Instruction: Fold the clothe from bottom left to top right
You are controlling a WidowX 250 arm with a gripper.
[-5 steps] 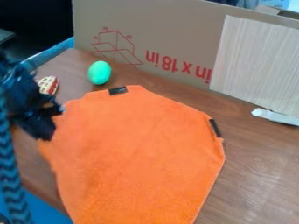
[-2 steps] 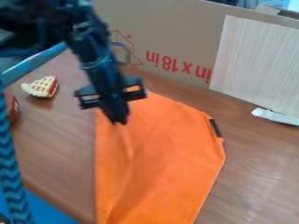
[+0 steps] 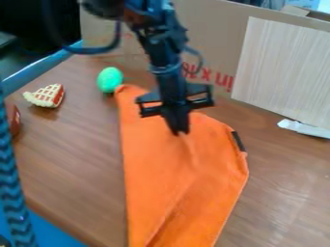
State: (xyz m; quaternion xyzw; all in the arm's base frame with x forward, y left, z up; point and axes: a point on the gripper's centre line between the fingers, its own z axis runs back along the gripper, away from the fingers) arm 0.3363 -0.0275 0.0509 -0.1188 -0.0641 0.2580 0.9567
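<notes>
Over the upper middle of the orange cloth (image 3: 161, 169) hangs my black gripper (image 3: 180, 132), its fingers together on a pinched part of the fabric. The cloth's left part is doubled over to the right, leaving a nearly straight left edge. A slanting ridge runs from the fingertips down toward the bottom of the view. One dark patch shows at the cloth's right edge. The arm hides part of the cloth's top edge.
A green egg (image 3: 110, 79) stands by the cloth's top left corner, with a pie slice toy (image 3: 46, 96) farther left. A cardboard box (image 3: 213, 29) with a pale panel (image 3: 283, 72) borders the back. A white object (image 3: 304, 128) lies at the right.
From the cloth's left side, my gripper has moved right to above its upper middle. The left part of the cloth has come over with it, baring table at the left.
</notes>
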